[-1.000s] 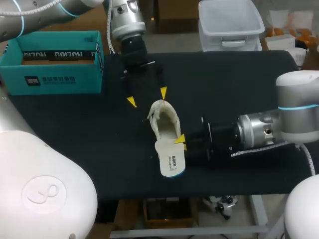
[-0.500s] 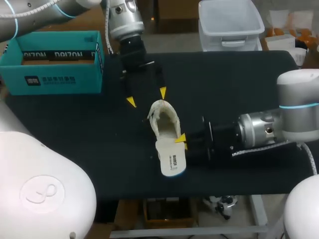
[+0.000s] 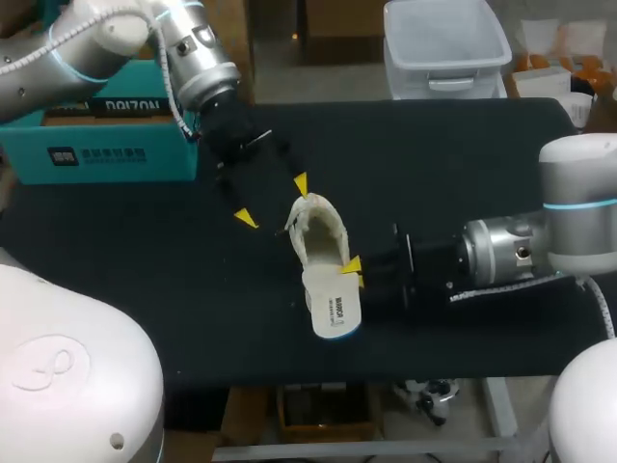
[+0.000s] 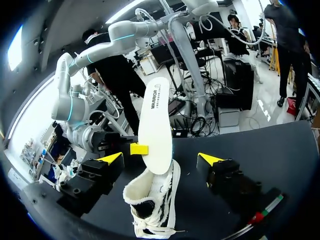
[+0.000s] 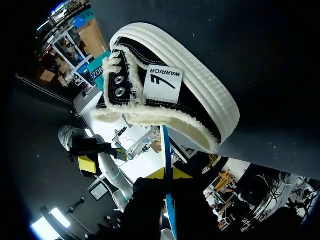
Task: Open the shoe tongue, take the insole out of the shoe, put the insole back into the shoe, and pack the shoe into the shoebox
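Right jaws are closed on the insole [image 3: 333, 307] — I can see both yellow tips [image 3: 350, 268] pinching it from two sides, near its end by the shoe [image 3: 320, 234]. In the right wrist view the insole runs edge-on between those tips, with the shoe's white sole and black side just ahead of them. The insole is fully out: one end is held above the shoe's opening, and the rest sticks out past the rim toward my side of the surface [image 3: 463, 154], printed face up in the head view. The shoe lies near the middle of the surface, opening up, its pale fleecy lining showing.

Left jaws are wide open and hold nothing. Their tips [image 3: 247, 218] hang at the shoe's far end — one close beside the rim, the other off to the side over bare surface. In the left wrist view the shoe sits between and ahead of the two tips, touching neither as far as I can tell.

The teal shoebox [image 3: 96, 154] stands open at the far left of the surface, partly behind my left arm [image 3: 106, 37], well apart from the shoe
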You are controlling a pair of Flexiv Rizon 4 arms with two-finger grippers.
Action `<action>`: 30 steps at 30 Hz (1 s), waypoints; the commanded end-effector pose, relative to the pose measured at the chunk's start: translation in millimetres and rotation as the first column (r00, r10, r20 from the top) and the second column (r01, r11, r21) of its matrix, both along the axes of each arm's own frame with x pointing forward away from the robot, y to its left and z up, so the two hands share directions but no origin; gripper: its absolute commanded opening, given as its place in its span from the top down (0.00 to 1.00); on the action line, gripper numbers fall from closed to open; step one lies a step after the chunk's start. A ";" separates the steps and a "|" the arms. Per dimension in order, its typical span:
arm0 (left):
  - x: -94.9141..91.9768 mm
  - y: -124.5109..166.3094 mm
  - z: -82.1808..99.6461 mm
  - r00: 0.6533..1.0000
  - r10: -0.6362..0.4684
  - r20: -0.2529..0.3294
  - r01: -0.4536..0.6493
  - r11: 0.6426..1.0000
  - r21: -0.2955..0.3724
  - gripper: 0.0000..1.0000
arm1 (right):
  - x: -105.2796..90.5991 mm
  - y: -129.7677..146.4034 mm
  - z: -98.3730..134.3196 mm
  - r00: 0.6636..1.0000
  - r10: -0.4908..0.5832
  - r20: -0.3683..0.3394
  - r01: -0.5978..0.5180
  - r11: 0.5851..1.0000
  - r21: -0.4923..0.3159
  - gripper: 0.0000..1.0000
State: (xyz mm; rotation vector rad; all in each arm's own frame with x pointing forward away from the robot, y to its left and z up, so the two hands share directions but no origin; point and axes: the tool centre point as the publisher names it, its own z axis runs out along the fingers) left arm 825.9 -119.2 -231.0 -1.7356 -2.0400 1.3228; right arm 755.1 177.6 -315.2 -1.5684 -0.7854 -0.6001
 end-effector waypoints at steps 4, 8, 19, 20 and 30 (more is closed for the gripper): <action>-28.4 5.0 -11.1 0.940 0.327 -0.098 -0.340 0.883 -0.323 0.00 | 0.0 -2.0 -0.8 1.000 -0.003 0.001 0.003 1.000 0.012 1.00; -42.5 3.7 -17.7 0.927 0.354 -0.124 -0.374 0.858 -0.352 0.00 | 0.2 -2.2 -1.7 1.000 -0.004 0.001 0.004 1.000 0.014 1.00; -47.1 3.2 -21.4 0.920 0.359 -0.156 -0.391 0.856 -0.339 0.00 | -0.2 -5.5 -2.7 1.000 -0.010 -0.001 0.010 1.000 0.009 1.00; -47.1 3.2 -21.4 0.920 0.359 -0.156 -0.391 0.856 -0.339 0.00 | 0.0 -6.1 -2.8 1.000 -0.010 -0.001 0.010 1.000 0.009 1.00; -67.5 -12.6 -30.7 0.911 0.402 -0.094 -0.408 0.842 -0.354 0.00 | 8.5 -3.3 -5.6 1.000 -0.001 0.019 0.000 1.000 0.020 1.00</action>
